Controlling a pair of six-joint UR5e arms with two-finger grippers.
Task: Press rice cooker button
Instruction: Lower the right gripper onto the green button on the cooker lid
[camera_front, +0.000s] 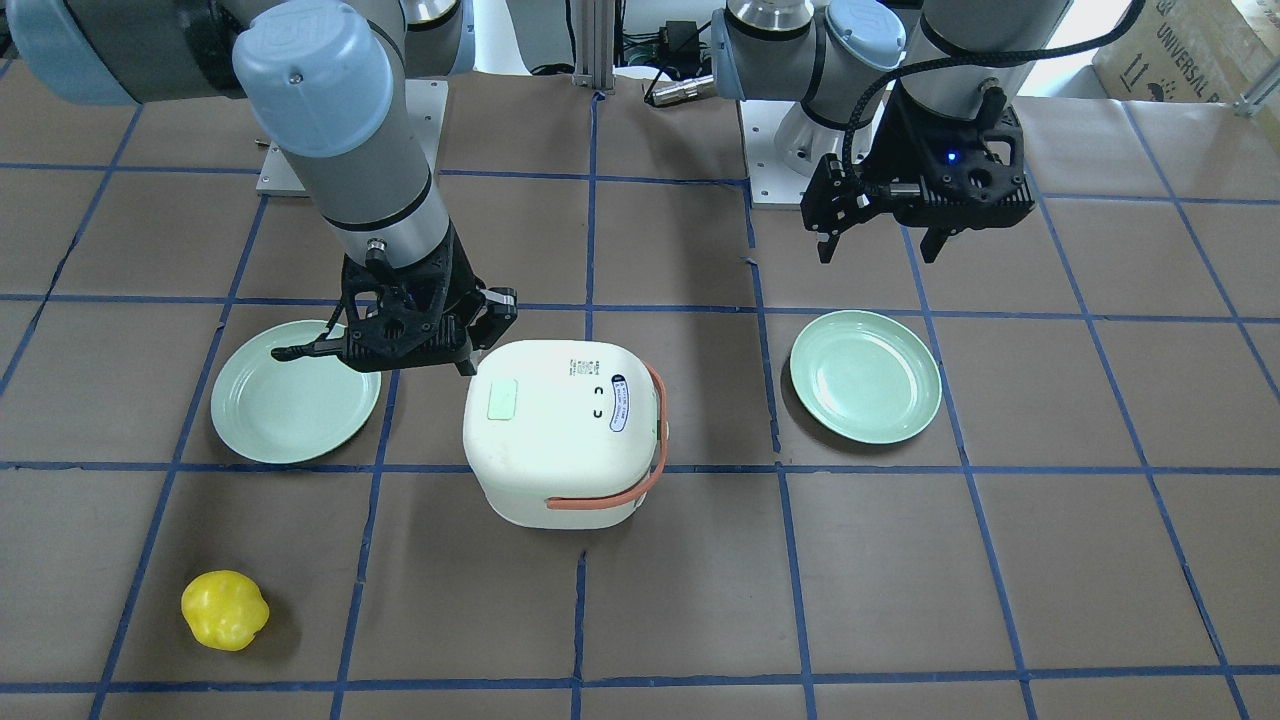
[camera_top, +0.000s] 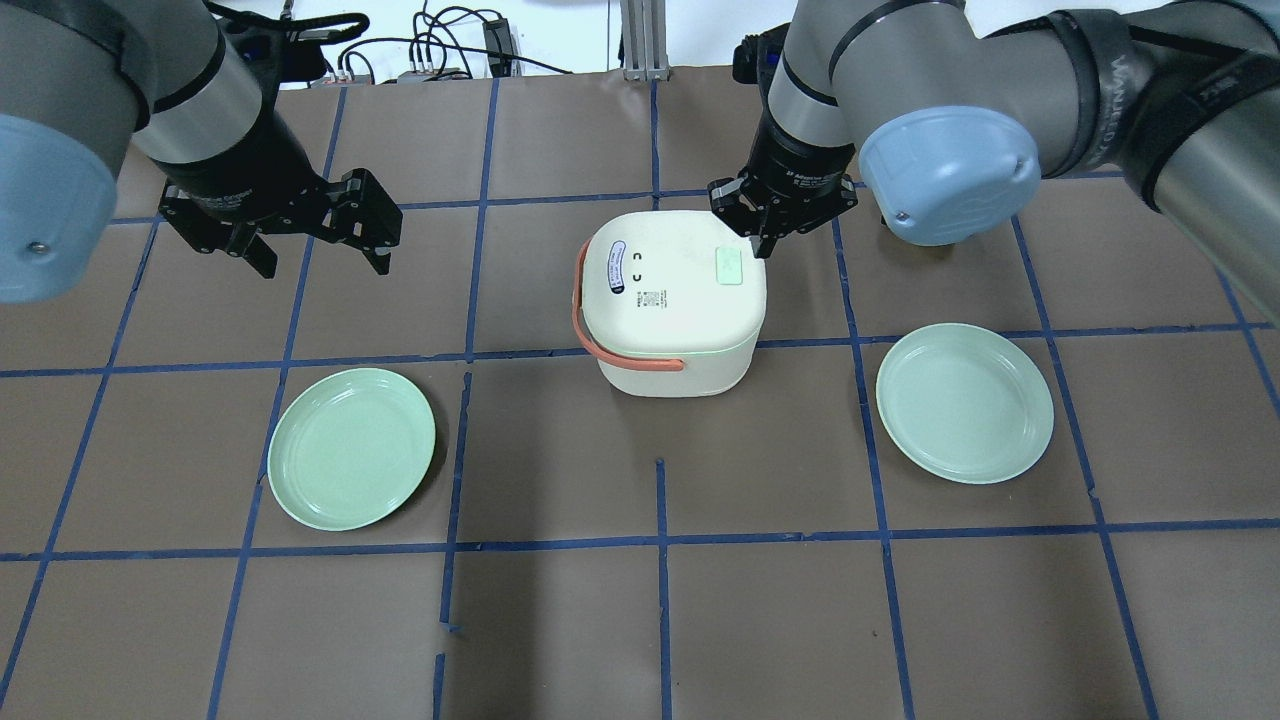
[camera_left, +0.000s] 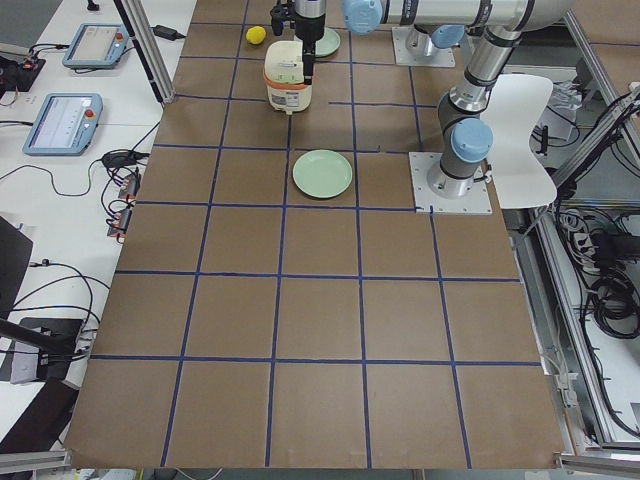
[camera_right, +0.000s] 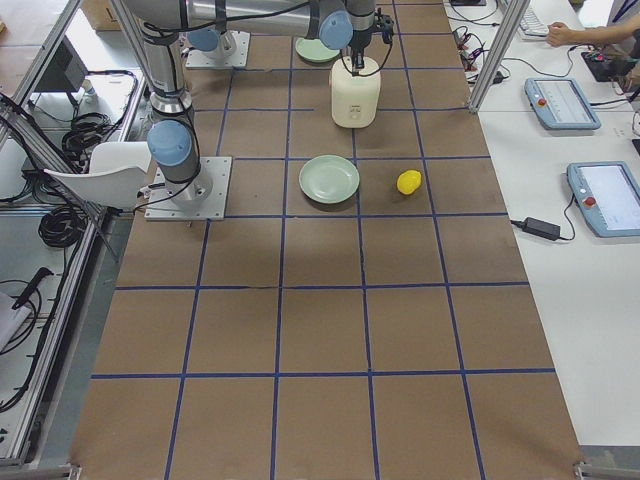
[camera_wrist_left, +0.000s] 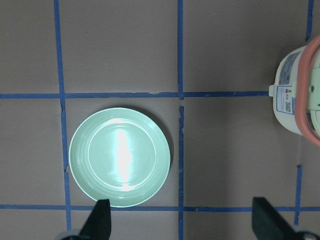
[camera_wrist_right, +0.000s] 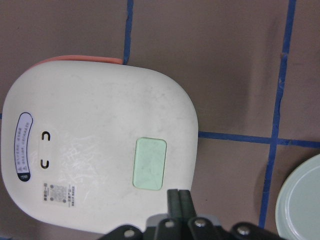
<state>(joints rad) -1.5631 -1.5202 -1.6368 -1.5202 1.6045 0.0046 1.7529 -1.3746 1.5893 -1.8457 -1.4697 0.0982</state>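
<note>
The cream-white rice cooker (camera_top: 675, 300) stands mid-table with its lid closed and its orange-red handle (camera_top: 580, 320) folded down. It also shows in the front-facing view (camera_front: 565, 430) and the right wrist view (camera_wrist_right: 100, 150). A pale green rectangular button (camera_wrist_right: 149, 163) sits on the lid, and it also shows from overhead (camera_top: 729, 267). My right gripper (camera_top: 760, 243) is shut and empty. Its tips (camera_wrist_right: 178, 197) are over the lid's edge, just beside the button. I cannot tell if they touch the lid. My left gripper (camera_top: 325, 268) is open and empty, well off to the cooker's left, above the table.
A pale green plate (camera_top: 352, 448) lies front left, below my left gripper (camera_wrist_left: 182, 220). A second plate (camera_top: 964, 402) lies to the cooker's right. A yellow lumpy object (camera_front: 225, 610) sits on the table's far side, on my right.
</note>
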